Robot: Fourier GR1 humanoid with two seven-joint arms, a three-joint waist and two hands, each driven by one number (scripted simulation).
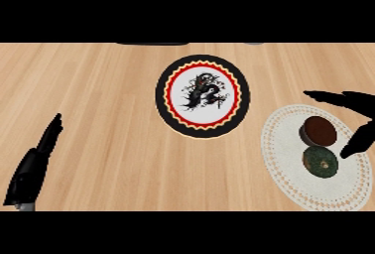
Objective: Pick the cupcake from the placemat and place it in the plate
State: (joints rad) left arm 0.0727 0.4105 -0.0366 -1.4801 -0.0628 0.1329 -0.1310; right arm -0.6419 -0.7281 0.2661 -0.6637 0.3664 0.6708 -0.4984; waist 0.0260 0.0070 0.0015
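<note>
Resting near edge: left hand (33,163) lies at the lower left of the wooden counter (102,99), fingers straight and together, pointing away, holding nothing.
Placemat: white lacy round mat (293,173) at the right, partly cut by the edge.
Cupcake: brown-topped (319,131), on the mat, touching a dark green round thing (320,162) just nearer.
Right hand: (359,101) spread apart over the mat, fingers beyond the cupcake, thumb (356,141) beside it; contact cannot be told.
Plate: black-rimmed, red ring, dark figure (203,95), farther and left of the mat.
</note>
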